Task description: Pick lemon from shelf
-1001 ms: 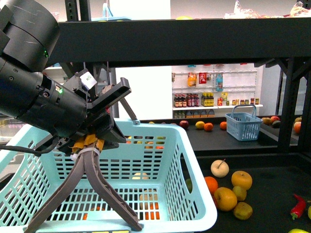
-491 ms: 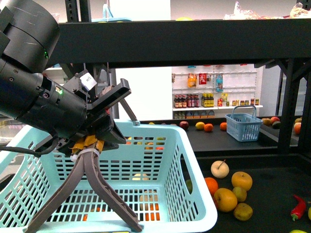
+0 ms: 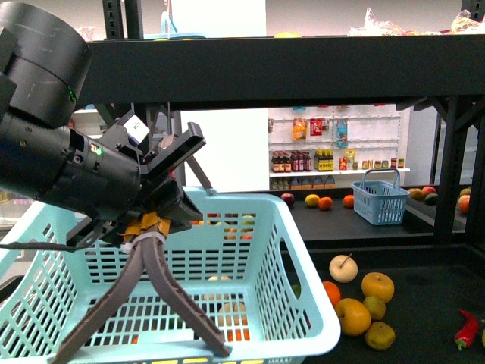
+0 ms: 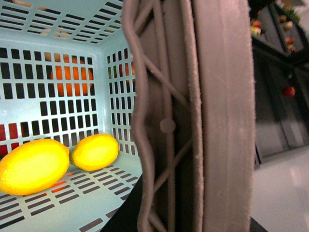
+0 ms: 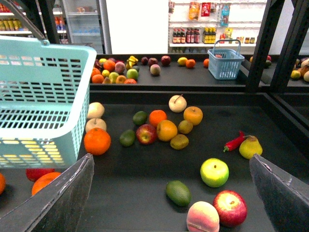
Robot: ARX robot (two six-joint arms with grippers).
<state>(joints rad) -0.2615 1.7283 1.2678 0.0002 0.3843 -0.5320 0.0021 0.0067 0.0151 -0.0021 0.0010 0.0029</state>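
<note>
The shelf (image 3: pixel 265 68) fills most of your front view: a black rack with a dark upper deck across the top and a lower deck strewn with loose fruit. In front of it sits the pale blue basket (image 3: pixel 314 330), slotted on every wall.

Your left gripper (image 3: pixel 144 341) hangs over the basket with its fingers closed on its brown handle. Your right gripper (image 5: pixel 171 162) is spread and empty, looking down on the lower deck from well apart.

I judge that the pick itself is done and you are at the drop-off end of the task. The left wrist view shows the lemon (image 4: pixel 95 152) lying on the basket floor, touching or just beside a second lemon (image 4: pixel 33 166) of the same bright yellow. I cannot tell which of them this task means. An orange fruit (image 4: pixel 71 79) shows through the slotted wall, outside the basket.

The next move probably calls for keeping hold of the handle and turning away from the shelf with the basket.

A small blue basket (image 3: pixel 381 196) stands on the far deck, and I cannot tell what it holds. On the near deck, a green apple (image 5: pixel 214 172) and a red chilli (image 5: pixel 235 141) lie among other loose fruit. I see no bright yellow oval there.
</note>
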